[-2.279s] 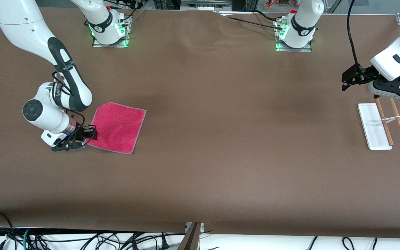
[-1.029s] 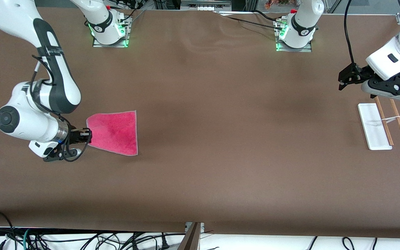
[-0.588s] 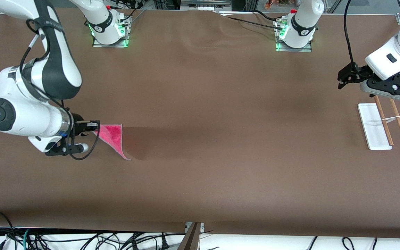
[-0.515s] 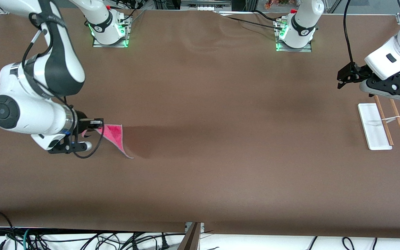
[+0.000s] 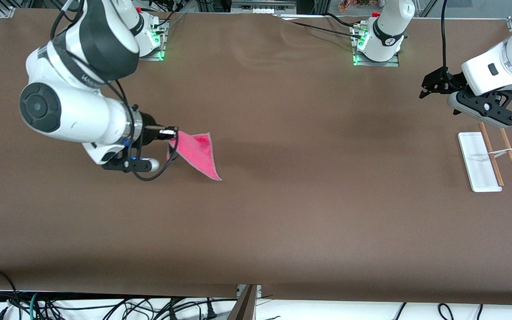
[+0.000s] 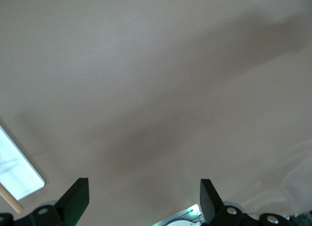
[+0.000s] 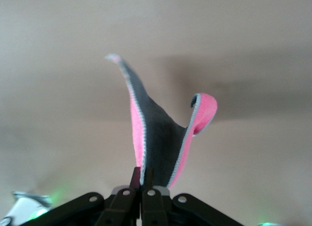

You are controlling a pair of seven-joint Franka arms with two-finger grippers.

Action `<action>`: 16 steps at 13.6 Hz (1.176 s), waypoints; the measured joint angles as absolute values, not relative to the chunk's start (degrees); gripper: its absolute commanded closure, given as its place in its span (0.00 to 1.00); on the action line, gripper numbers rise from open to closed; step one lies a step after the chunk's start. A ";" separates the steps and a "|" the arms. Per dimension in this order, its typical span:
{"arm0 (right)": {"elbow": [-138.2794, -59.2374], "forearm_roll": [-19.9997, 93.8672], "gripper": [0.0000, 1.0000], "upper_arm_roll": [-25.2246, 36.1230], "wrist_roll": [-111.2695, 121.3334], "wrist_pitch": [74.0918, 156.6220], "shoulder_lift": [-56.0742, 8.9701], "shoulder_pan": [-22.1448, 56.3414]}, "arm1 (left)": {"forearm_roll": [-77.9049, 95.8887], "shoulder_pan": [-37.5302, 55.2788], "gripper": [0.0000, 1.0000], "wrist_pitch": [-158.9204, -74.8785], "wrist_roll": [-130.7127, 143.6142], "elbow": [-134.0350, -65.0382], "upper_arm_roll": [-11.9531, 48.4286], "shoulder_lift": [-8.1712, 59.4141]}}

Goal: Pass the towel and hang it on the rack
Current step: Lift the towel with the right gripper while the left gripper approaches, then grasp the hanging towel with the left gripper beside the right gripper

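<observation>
Right gripper (image 5: 170, 132) pinched tight on towel (image 5: 198, 153) corner, towel off table, well apart from rack (image 5: 489, 155), toward right arm's end; right wrist view alone shows towel (image 7: 156, 133) curled, grey-edged; left gripper (image 5: 426, 89) above table near rack, fingers (image 6: 75, 196) spread wide, holding nothing.

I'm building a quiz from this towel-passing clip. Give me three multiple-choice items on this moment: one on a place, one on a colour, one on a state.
1. Where is the rack?
A. toward the left arm's end of the table
B. under the towel
C. between the two bases

2. What colour is the towel?
A. blue
B. pink-red
C. green

3. What is the right gripper doing?
A. open over the rack
B. pressing the bare table
C. shut on the towel

Answers: 1 A, it stands beside the open left gripper; 2 B, both views show pink-red; 3 C, the fingers pinch its edge.
</observation>
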State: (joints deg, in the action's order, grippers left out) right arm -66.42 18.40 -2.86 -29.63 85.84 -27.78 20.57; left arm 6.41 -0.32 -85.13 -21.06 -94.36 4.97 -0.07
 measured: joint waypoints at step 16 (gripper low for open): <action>-63.66 25.08 1.00 -5.21 -66.91 101.72 -28.12 38.66 | 32.23 1.20 0.00 -89.54 -60.05 -94.98 10.56 16.65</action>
